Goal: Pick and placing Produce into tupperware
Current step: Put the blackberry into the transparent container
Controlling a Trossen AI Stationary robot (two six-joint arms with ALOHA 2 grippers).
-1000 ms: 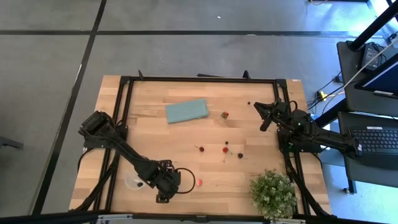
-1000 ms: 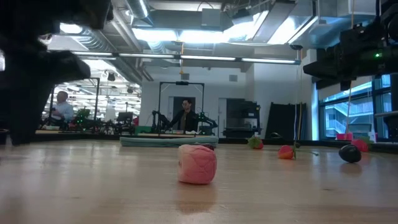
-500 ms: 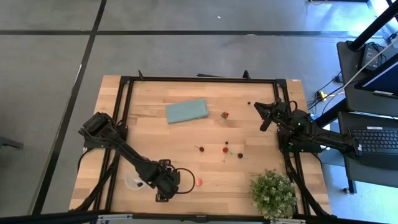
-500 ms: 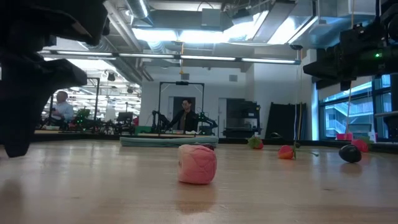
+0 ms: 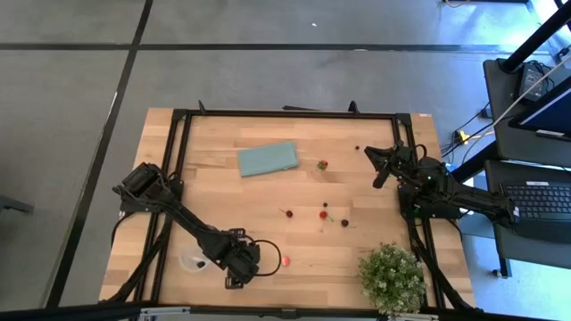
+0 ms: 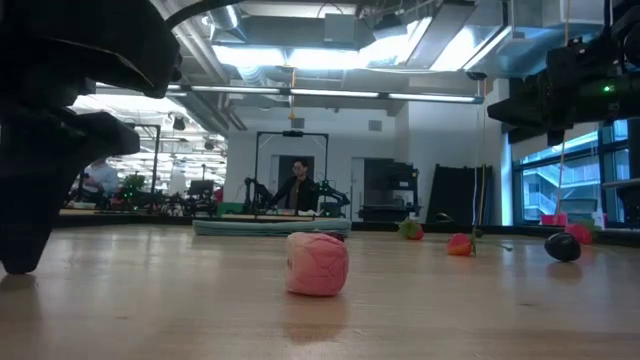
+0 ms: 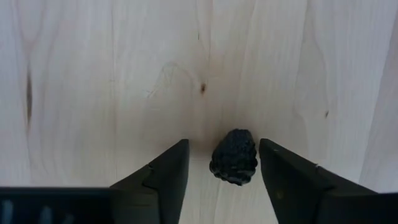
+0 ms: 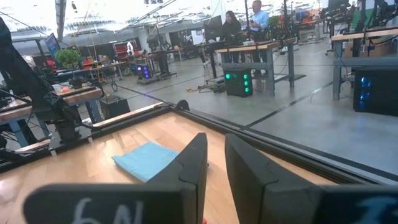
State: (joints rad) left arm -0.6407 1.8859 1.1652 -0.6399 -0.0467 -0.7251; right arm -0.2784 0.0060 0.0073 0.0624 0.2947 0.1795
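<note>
My left gripper (image 7: 224, 143) points down at the table's near left (image 5: 237, 271), open. Its fingers stand on either side of a dark berry (image 7: 234, 157) that lies on the wood; I cannot tell whether either finger touches it. The clear tupperware (image 5: 190, 262) stands just left of that arm. A pink-red piece (image 5: 286, 261) (image 6: 317, 263) lies to the gripper's right. More produce lies mid-table: a red piece (image 5: 324, 214), a dark one (image 5: 344, 223) and another red (image 5: 322, 165). My right gripper (image 5: 379, 169) (image 8: 216, 168) waits level at the far right, slightly open.
A flat teal rectangle (image 5: 268, 159) lies at the far middle. A bushy green plant (image 5: 391, 278) stands at the near right corner. A black frame (image 5: 285, 114) runs along the table's edges. Bare wood shows between the tupperware and the mid-table pieces.
My left gripper has come down toward the table: in the low view its dark finger has sunk until its tip is at the wood. The produce and the tupperware have kept their places.
</note>
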